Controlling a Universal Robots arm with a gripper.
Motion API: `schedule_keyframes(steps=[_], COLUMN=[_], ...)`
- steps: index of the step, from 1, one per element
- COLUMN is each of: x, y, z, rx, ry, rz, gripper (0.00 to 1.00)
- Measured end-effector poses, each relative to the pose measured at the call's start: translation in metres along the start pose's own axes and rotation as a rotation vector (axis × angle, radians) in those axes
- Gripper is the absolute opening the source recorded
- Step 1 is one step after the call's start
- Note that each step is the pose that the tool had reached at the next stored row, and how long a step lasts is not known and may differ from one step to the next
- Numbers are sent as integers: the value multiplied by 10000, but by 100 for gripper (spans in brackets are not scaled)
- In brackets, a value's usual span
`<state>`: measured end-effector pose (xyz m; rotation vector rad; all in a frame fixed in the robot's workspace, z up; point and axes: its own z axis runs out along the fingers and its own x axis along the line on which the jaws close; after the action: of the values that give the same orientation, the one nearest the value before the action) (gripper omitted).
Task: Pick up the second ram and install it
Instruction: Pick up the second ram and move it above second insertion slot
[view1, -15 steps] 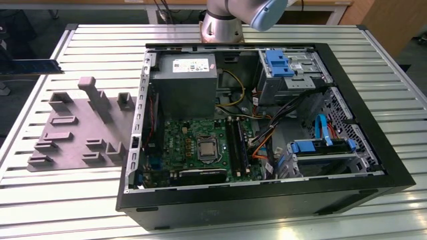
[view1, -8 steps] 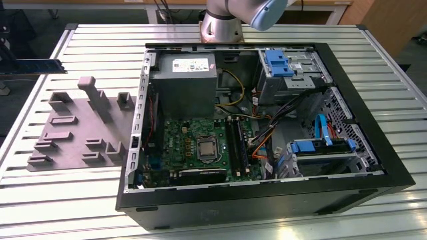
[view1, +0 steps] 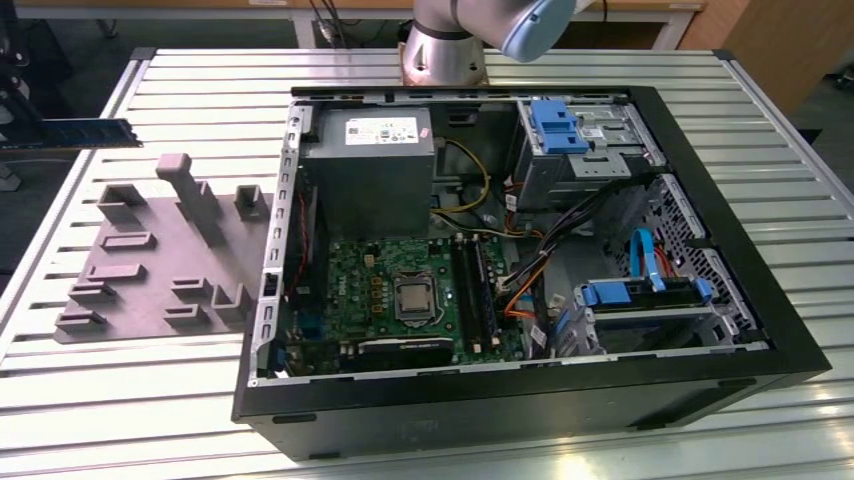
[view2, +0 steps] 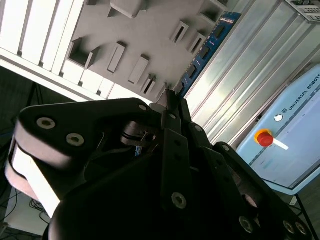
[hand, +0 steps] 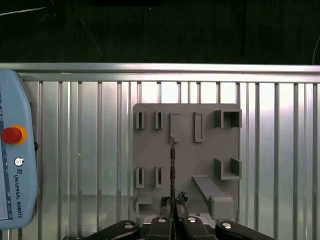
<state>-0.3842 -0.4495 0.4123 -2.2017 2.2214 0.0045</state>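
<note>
Now | step: pickup looks done, carry in hand | claw (hand: 172, 202) clamped on the second ram (hand: 172, 165), stick edge-on, clear above the grey tray (hand: 150, 150) | install not yet done | it calls for squaring the stick's edge to the memory slots (view1: 474, 285), well apart from the tray

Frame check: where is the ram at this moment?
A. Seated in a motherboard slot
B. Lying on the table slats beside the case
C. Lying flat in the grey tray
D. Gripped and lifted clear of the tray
D: the exterior view shows the ram in the air, off the tray, and in the first wrist view the gripper is shut on its end.
</note>
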Motion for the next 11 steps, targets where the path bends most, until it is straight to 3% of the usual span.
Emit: schedule_keyframes(steps=[11], x=[-1], y=[-84], z=[0], rx=[0], ry=[0], rz=[0], gripper=[14])
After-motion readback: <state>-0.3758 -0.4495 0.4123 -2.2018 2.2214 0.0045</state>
